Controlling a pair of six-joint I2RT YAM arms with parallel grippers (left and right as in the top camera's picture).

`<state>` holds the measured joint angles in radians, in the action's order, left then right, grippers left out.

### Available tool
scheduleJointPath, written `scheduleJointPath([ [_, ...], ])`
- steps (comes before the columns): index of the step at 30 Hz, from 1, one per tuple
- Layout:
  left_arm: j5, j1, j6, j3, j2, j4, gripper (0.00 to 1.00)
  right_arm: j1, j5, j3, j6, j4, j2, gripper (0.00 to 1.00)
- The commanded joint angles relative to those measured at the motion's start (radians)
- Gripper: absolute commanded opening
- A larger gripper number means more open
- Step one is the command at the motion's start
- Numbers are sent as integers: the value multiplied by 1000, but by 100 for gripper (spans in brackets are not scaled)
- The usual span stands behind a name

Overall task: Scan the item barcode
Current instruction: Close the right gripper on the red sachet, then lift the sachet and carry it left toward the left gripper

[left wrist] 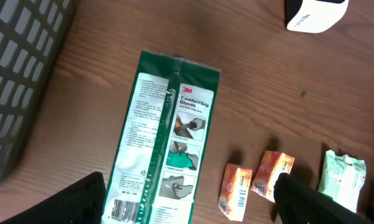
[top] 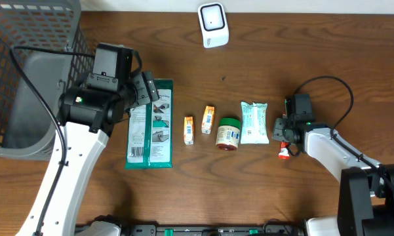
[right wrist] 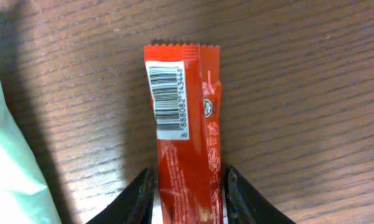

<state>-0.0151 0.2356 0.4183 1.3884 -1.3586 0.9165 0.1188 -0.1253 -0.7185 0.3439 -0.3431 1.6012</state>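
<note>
Currently, right gripper (right wrist: 188, 179) is closing around the red sachet (right wrist: 196, 149), barcode (right wrist: 168, 102) up — left gripper (left wrist: 190, 190) spread; scanner (top: 213, 25), top centre, not yet reached.

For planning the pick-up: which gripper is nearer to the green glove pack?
Left. The left gripper hovers over the glove pack; the right gripper is far away, around the red sachet.
</note>
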Motion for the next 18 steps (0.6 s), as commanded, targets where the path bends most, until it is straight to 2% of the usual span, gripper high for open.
scheduleJointPath([
  [1, -20, -5, -6, 18, 0, 3, 87, -3, 33, 21, -20, -36, 9, 31],
  [5, -20, -5, -6, 18, 0, 3, 87, -3, 32, 25, -20, -43, 9, 19],
  [9, -20, -5, -6, 18, 0, 3, 87, -3, 29, 20, -20, -24, 8, 1],
  [18, -20, -5, -6, 18, 0, 3, 87, -3, 34, -93, -19, -138, -87, 1],
])
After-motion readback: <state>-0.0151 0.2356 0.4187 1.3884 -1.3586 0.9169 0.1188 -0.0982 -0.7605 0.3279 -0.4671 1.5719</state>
